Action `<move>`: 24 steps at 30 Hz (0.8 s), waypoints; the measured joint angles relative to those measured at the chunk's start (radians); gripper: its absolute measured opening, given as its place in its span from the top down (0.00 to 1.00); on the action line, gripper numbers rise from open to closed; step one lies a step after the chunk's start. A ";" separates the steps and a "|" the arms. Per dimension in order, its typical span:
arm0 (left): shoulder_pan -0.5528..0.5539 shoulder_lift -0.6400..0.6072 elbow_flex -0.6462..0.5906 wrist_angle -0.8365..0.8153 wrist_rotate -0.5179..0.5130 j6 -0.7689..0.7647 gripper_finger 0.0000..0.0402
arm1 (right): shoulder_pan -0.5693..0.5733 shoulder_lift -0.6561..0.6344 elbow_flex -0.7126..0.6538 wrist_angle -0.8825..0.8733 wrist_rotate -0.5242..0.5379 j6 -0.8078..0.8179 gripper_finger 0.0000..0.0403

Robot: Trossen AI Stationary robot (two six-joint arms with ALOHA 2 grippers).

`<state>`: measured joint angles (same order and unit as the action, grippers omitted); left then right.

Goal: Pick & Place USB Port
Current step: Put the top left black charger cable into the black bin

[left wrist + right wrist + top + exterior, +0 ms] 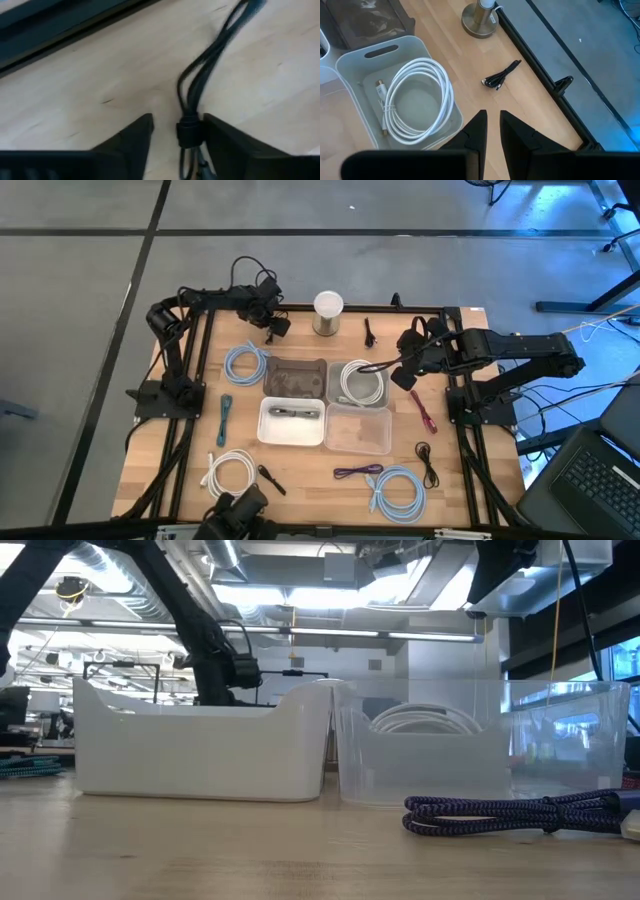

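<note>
My left gripper [271,328] is at the table's far left part. In the left wrist view it [177,132] is open and low over the wood, one finger on each side of a bundled black cable [200,85], right at the cable's wrap band [189,132]. The cable lies flat on the table. My right gripper [404,376] waits above the table's right part, beside the grey bin [383,388]. In its own wrist view it [492,120] is slightly open and holds nothing. My left gripper comes at the black cable from above, its fingers across the cable at the wrap band [189,132]. The band lies close against one finger [220,137]. Whether that finger touches it, I cannot tell.
In the table's middle stand a dark tray [295,377], a grey bin with a white coiled cable [415,100], a white bin [290,422] and a clear bin [358,430]. A second black cable [501,76] and a steel cylinder [327,313] are at the far edge. Several loose cables lie around.
</note>
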<state>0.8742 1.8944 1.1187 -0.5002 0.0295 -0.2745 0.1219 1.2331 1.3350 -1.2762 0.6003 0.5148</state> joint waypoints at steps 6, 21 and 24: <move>-0.008 0.001 0.000 0.016 -0.011 0.024 0.94 | 0.000 0.000 0.000 0.000 -0.001 0.000 0.86; -0.031 -0.407 -0.003 -0.003 0.227 0.061 0.94 | 0.000 0.000 0.000 -0.006 -0.002 0.000 0.86; -0.077 -0.517 -0.003 0.000 0.316 0.061 0.94 | 0.000 0.000 0.000 -0.006 -0.002 0.000 0.86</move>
<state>0.7973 1.3779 1.1156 -0.5006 0.3456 -0.2139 0.1219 1.2331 1.3350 -1.2827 0.5986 0.5148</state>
